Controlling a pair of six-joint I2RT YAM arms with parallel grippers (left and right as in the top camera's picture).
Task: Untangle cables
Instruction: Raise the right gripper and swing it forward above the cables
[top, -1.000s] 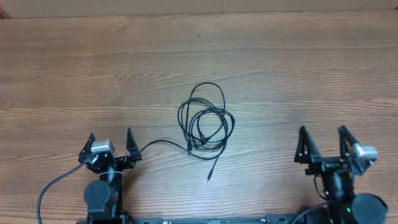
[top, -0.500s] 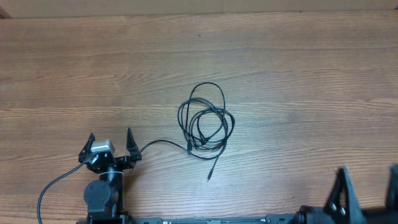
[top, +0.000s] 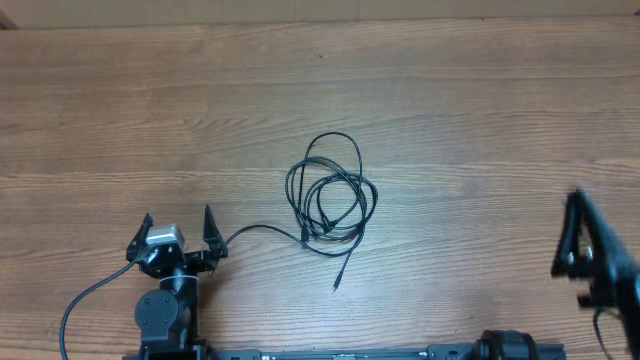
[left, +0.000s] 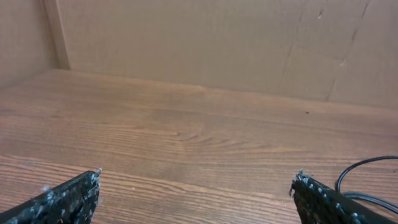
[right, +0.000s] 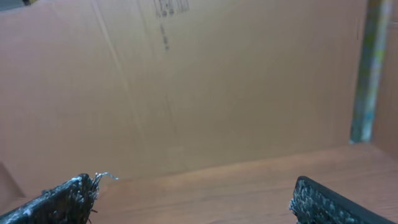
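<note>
Centrally on wooden table (top: 480, 100), tangled cables (top: 327, 205); left hand (top: 178, 216) and right hand (right: 196, 180) both released, empty.

Soft even light from above. Bench (top: 450, 120) bright, wood grain clear. Cables (top: 330, 195) cast only thin faint shadows. Overhead view sharp, except right tool (top: 592, 258) at edge: smeared, blurry. Wrist views warm, bit grainy, soft up close.

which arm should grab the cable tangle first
Left. The left gripper sits open beside a strand trailing from the cables, seen in its wrist view. The right gripper is at the far edge; its view shows no cable.
</note>
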